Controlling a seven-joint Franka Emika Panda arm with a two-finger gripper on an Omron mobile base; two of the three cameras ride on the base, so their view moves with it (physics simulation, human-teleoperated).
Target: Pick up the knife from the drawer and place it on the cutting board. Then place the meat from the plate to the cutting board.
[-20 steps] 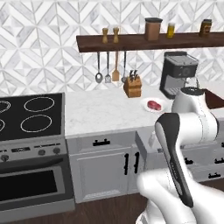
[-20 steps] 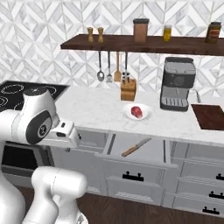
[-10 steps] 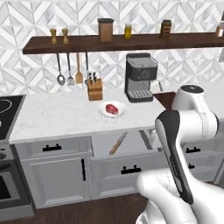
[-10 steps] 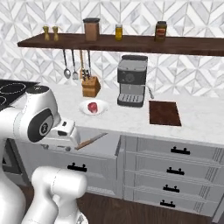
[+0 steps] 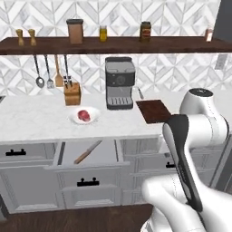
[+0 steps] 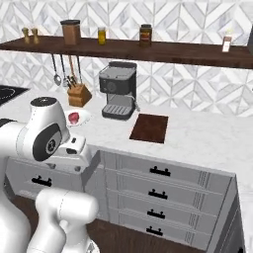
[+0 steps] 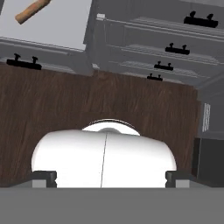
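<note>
Three views, taken in turn. From the left base camera, the drawer (image 5: 108, 152) stands pulled open beneath the counter, and the knife (image 5: 88, 152) lies inside it at a slant, brown handle nearest the drawer front. On the counter above, the meat (image 5: 84, 115) rests on the plate (image 5: 93, 120); the cutting board (image 5: 153, 111) lies bare, further right, beyond a coffee machine (image 5: 120, 89).

From the right base camera, plate and board sit either side of that machine, well apart.

From the hand camera, the gripper (image 7: 110, 177) points down at the floor, jaws wide apart and holding nothing — the knife's handle shows at the upper left.

First step — fetching the knife — seems not yet begun; next, the hand must swing over the drawer and descend onto the handle.
</note>
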